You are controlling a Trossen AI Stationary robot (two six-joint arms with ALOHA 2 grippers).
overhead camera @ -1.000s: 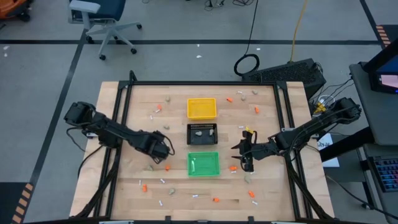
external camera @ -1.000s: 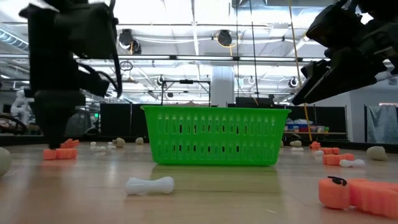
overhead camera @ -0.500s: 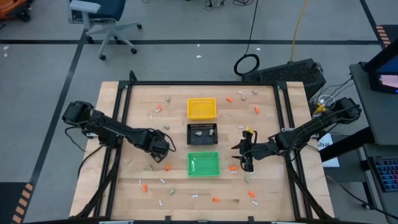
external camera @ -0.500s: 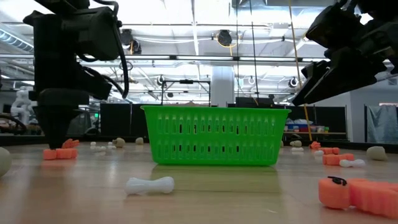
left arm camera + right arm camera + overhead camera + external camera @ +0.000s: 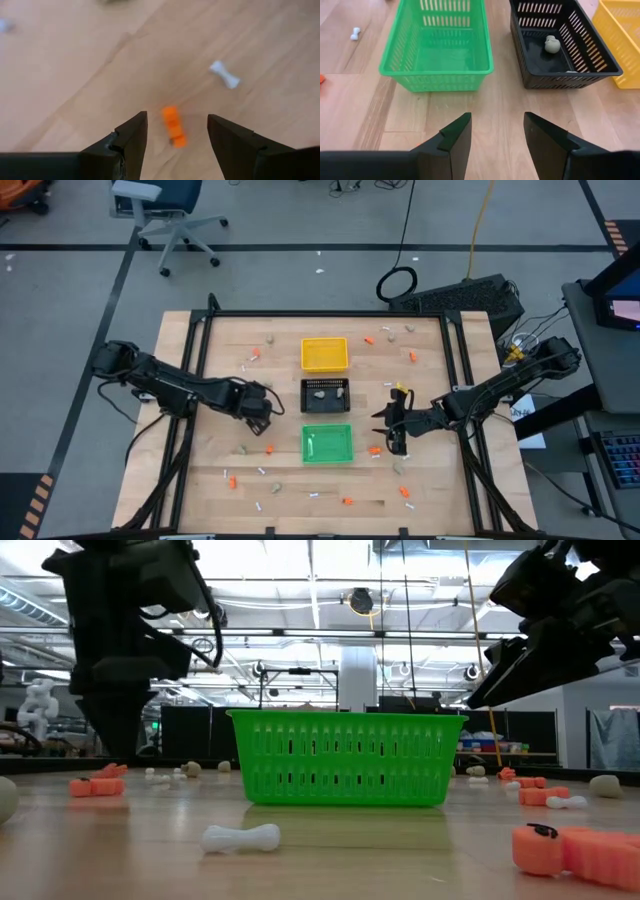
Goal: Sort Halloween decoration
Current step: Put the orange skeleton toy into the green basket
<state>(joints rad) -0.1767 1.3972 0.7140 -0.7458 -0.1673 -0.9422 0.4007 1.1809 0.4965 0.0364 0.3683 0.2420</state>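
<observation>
Right now your left gripper point(image 5: 176, 131) hangs above the table point(image 5: 280, 470) with its jaws spread wide and empty, an orange bit point(image 5: 173, 126) lying on the wood between them and a white stick point(image 5: 224, 74) nearby. Your right gripper point(image 5: 494, 131), jaws also wide and empty, faces the green tray point(image 5: 437, 45) and the black tray point(image 5: 559, 42), where a beige-grey lump point(image 5: 551, 44) sits.

My left arm reaches in from the left edge of the counter point(image 5: 220, 330), elbow low, its wrist angled down toward the middle-left of the boards. The left gripper point(image 5: 176, 131) hangs above the surface with its fingers point(image 5: 131, 135) spread apart and nothing between them. My right arm comes in from the right side, forearm stretched inward. The right gripper point(image 5: 496, 131) hovers with fingers point(image 5: 455, 134) parted, holding nothing.
</observation>
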